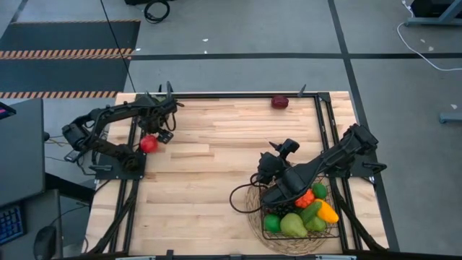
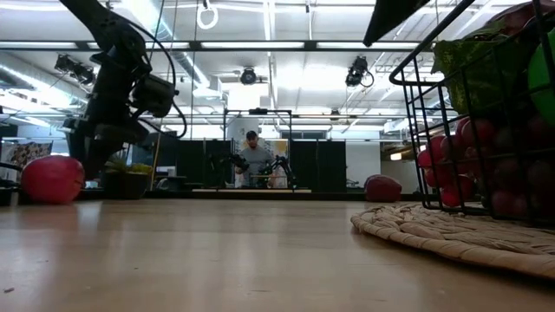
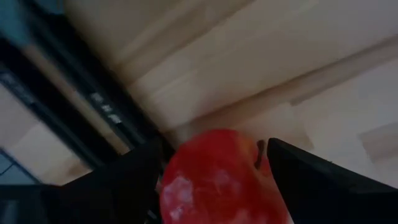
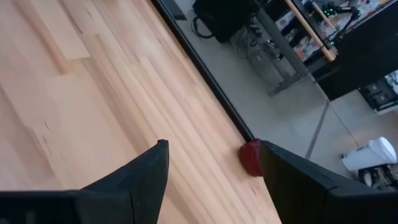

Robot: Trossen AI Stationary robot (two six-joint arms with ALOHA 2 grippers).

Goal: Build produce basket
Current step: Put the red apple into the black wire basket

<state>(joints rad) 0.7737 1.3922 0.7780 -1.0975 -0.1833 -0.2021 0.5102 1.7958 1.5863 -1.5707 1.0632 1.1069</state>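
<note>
At the left edge of the table (image 1: 216,166), a red apple (image 1: 149,144) lies just beside the left arm's base, and the left gripper (image 1: 160,133) is set over it. In the left wrist view the apple (image 3: 217,177) is seen between the two dark fingers (image 3: 311,180), which stand apart on either side of it; whether they already press on it cannot be told, so the jaws are judged open around the fruit, not yet closed on it. For a sound pick, the fingers should be lowered until the widest part of the apple is straddled, then closed evenly so that the round fruit is not squeezed out sideways.

The basket (image 1: 268,232) is found at the near right corner, on a woven mat (image 1: 254,220), already loaded with green, orange and yellow produce (image 1: 303,213). The right gripper (image 1: 266,167) is held open and empty just beside the basket's far left side. A dark red fruit (image 1: 280,102) remains at the far edge, well apart from both.
</note>
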